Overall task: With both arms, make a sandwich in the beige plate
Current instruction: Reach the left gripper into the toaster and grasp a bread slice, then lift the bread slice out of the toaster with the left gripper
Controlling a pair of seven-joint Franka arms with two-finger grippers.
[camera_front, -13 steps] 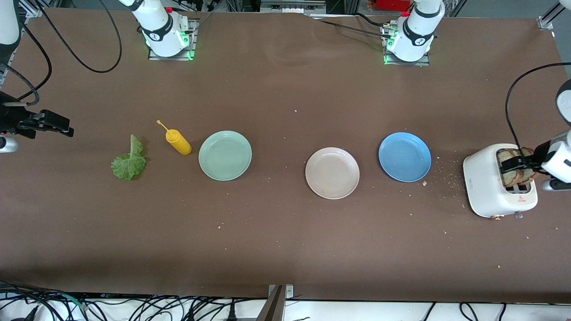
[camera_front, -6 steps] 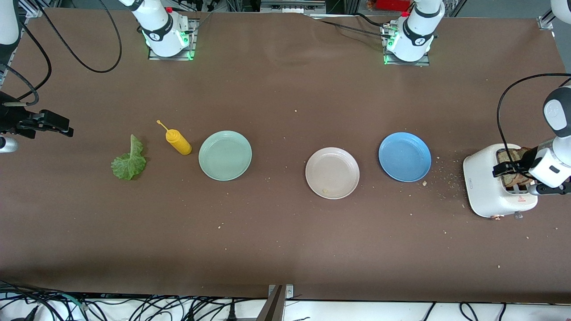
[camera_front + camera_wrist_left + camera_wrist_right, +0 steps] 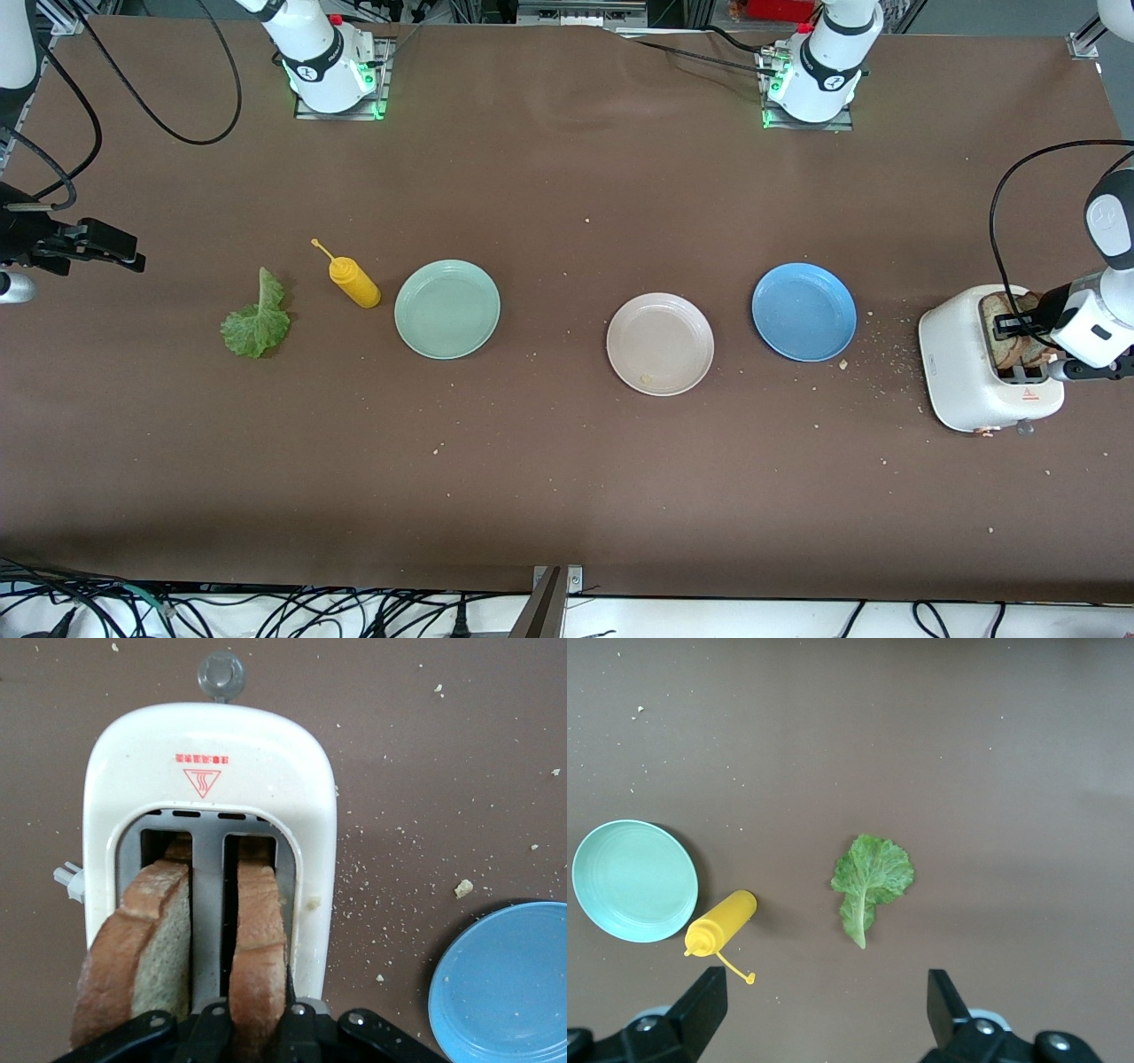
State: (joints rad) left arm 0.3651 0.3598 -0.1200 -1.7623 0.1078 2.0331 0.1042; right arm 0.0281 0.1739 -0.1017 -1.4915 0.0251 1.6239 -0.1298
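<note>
Left pincer pinching bread slice in toaster; right pincer spread above table.

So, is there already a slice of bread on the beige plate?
No, the beige plate holds only a small crumb, and both bread slices stand in the toaster.

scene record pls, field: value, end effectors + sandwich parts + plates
left end effector: shut on one bread slice standing in the toaster
second bread slice: in the other toaster slot, not held
right end effector: open, waits above the lettuce leaf
beige plate: no bread or lettuce, between mint-green plate and blue plate
mustard bottle: lying between lettuce leaf and mint-green plate
</note>
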